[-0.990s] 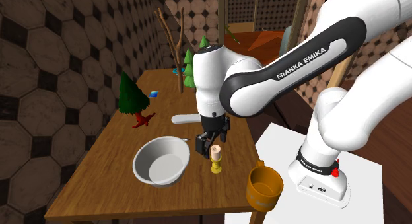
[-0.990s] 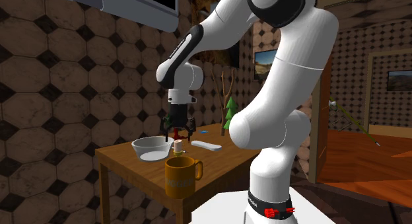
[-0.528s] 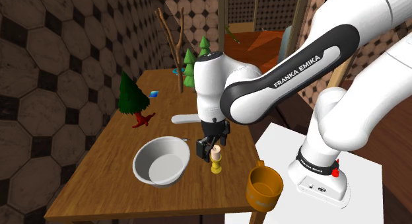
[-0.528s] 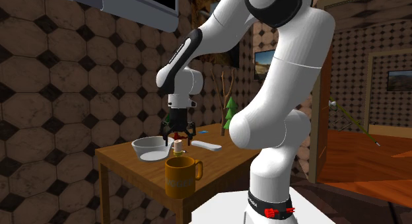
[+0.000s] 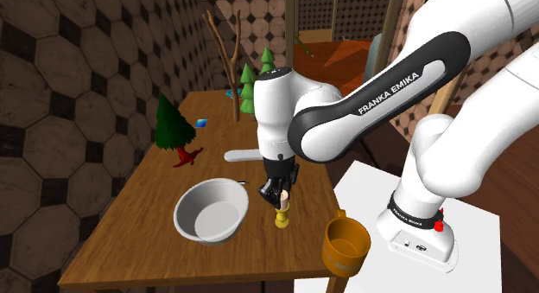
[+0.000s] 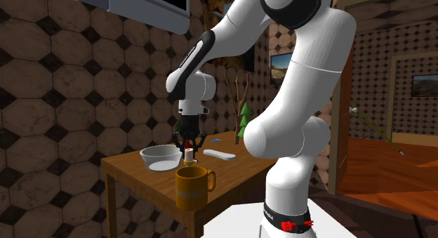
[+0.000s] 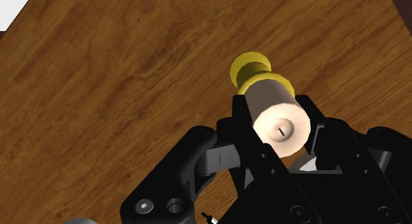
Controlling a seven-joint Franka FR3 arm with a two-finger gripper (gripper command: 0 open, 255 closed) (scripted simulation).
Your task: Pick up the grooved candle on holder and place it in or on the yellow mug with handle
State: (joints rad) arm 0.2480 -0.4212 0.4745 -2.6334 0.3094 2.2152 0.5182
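A cream candle (image 5: pixel 282 199) stands upright in a yellow holder (image 5: pixel 282 219) on the wooden table (image 5: pixel 155 205), between a bowl and the table's near edge. My black gripper (image 5: pixel 281 193) comes straight down over it and is shut on the candle's upper part. In the wrist view both fingers (image 7: pixel 243 115) clasp the candle (image 7: pixel 280 125), with the holder (image 7: pixel 249 71) showing beyond the gripper (image 7: pixel 278 117). The yellow mug with handle (image 5: pixel 346 245) stands at the table's near corner, close to the candle; in the second exterior view this mug (image 6: pixel 192 187) is in front of the candle (image 6: pixel 188 155).
A white bowl (image 5: pixel 212 211) sits just to the shoulder view's left of the candle. Farther back lie a flat white object (image 5: pixel 245 156), a green cone tree with a red base (image 5: pixel 173 123), a bare branch (image 5: pixel 230 58) and more small trees (image 5: pixel 249 88). My white stand (image 5: pixel 415 239) is at lower right.
The hand came down a little over the candle, then the fingers closed from wide apart onto it. Candle, mug and bowl have stayed where they were.
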